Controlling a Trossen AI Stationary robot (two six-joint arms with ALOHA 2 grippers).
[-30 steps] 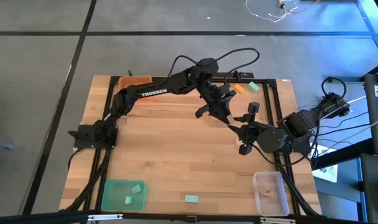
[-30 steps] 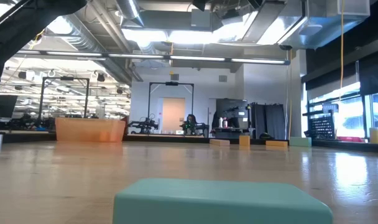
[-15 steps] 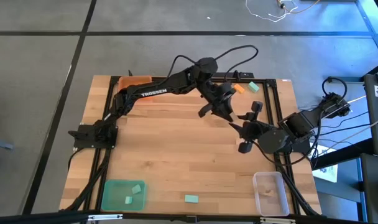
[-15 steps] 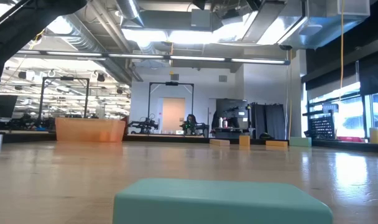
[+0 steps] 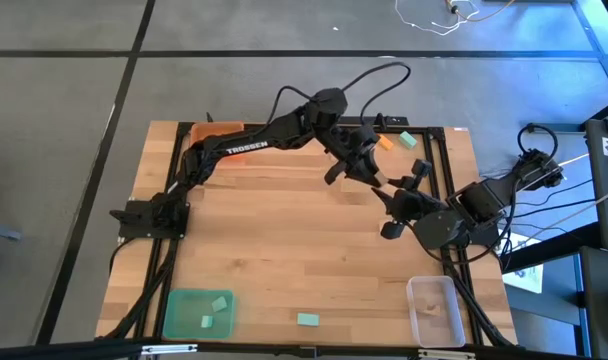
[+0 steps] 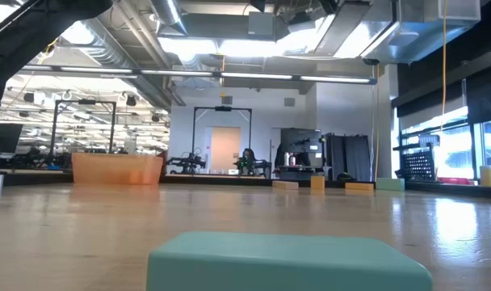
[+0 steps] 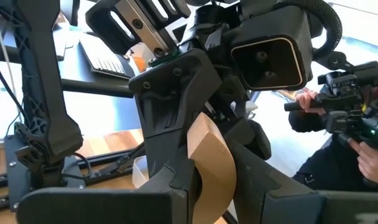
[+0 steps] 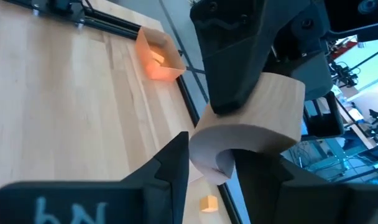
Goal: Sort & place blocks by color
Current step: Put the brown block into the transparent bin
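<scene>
A pale wood block with a curved notch point(image 8: 251, 121) hangs in the air over the table's far right part, between my two grippers. My left gripper point(image 7: 217, 180) reaches in from the left and is shut on it. My right gripper point(image 8: 215, 155) comes from the right and is shut on its other end. The high view shows the two grippers, left point(image 5: 367, 170) and right point(image 5: 391, 194), meeting tip to tip. A teal block point(image 5: 307, 320) lies flat near the front edge, close before the low view point(image 6: 282, 259). An orange block point(image 5: 384, 142) and a teal block point(image 5: 408, 140) lie at the far right. My left gripper pinches the block's end point(image 7: 207, 186) between its two fingers, which point about level from the table's left. The block is lifted clear of the table. My right gripper has the block's notched end point(image 8: 201, 158) between its two fingers point(image 8: 176, 162), coming from the table's right and slanting slightly down. Its fingers stand opposite the left gripper's finger point(image 8: 229, 62), which covers the block's far end.
An orange tray point(image 5: 219, 130) with an orange block stands at the far left, also in the right wrist view point(image 8: 158, 53). A green tray point(image 5: 189, 325) with teal blocks sits at the near left, a clear tray point(image 5: 434, 310) at the near right. A person point(image 7: 357, 130) stands beyond the table.
Both grippers have rolled at the wrist while moving slightly toward the table's far side. The place where they meet has shifted a little toward the table's far right corner.
</scene>
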